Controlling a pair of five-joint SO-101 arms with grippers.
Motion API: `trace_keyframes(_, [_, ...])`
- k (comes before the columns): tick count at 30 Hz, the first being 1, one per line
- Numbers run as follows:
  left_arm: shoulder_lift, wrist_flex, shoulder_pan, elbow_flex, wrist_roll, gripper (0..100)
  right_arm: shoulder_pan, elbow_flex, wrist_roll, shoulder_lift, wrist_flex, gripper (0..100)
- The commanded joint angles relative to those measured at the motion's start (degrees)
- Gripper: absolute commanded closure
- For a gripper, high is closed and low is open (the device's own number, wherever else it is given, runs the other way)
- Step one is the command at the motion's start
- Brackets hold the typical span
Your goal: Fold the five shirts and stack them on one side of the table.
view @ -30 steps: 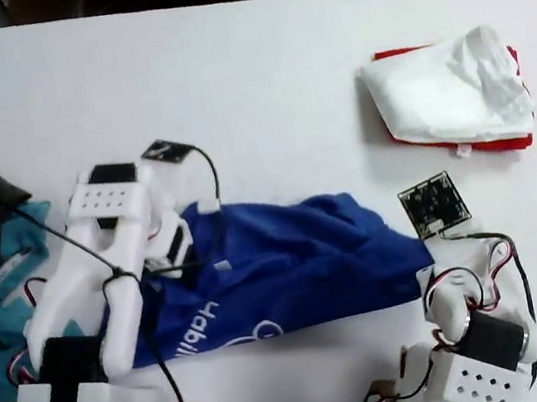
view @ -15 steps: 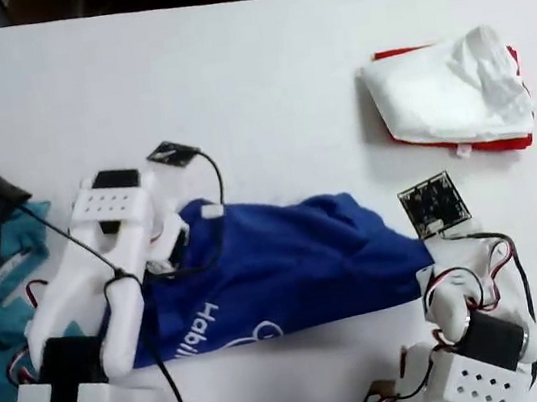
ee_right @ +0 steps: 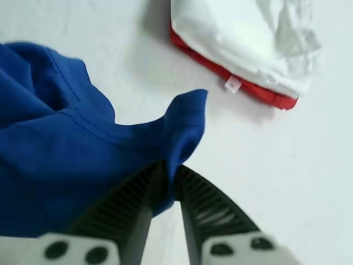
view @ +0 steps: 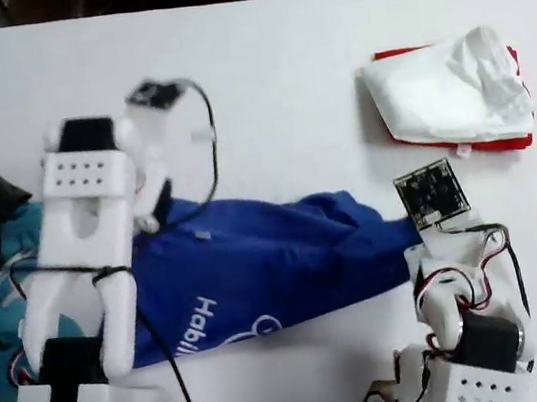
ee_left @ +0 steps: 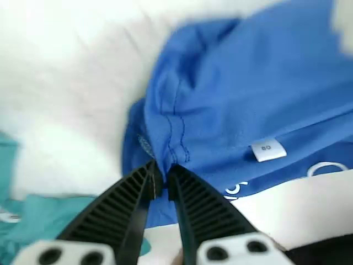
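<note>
Left gripper (ee_left: 163, 174): clamped on the blue shirt (view: 277, 260) at its hem.
Right gripper (ee_right: 170, 175): pinching the opposite corner.
Where it lay: stretched across the table (view: 258, 61) between my arms.
Doing it well: I judged I needed equal tension and a level lift.

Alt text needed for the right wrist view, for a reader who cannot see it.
The right hand pinches a corner of a crumpled royal-blue fabric shirt lying on a white table. Beyond it, a folded white shirt sits stacked on a folded red shirt.
</note>
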State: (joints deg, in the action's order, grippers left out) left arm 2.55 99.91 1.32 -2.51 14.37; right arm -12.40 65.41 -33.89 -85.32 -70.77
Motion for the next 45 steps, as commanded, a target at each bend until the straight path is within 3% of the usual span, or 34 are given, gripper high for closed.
trace_keyframes(1, [2.81, 2.37, 1.93, -11.74, 0.26, 97, 2.15, -9.41, 3.52, 7.16, 2.42, 97.9])
trace_keyframes(10, [2.9, 2.46, 11.43, -30.99, 0.26, 97, 2.51, -47.03, 10.81, 39.34, -3.56, 97.9])
trace_keyframes(16, [4.04, 2.46, 12.04, -38.81, 0.18, 97, 5.67, -59.78, 10.81, 43.47, -4.09, 97.9])
trace_keyframes(27, [20.92, 2.37, 12.31, -39.08, -0.7, 97, 8.13, -79.74, 13.71, 46.99, -1.71, 97.9])
trace_keyframes(33, [25.49, 2.29, 12.13, -31.52, -0.62, 97, 14.64, -79.65, 13.71, 48.31, -10.15, 97.9])
trace_keyframes(38, [25.67, 0.35, 12.4, -21.76, -0.79, 97, 15.6, -75.78, 15.38, 48.66, -10.77, 97.9])
trace_keyframes(45, [25.76, -0.53, 12.4, -28.0, -0.88, 97, 15.16, -81.76, 15.21, 47.52, -8.13, 97.9])
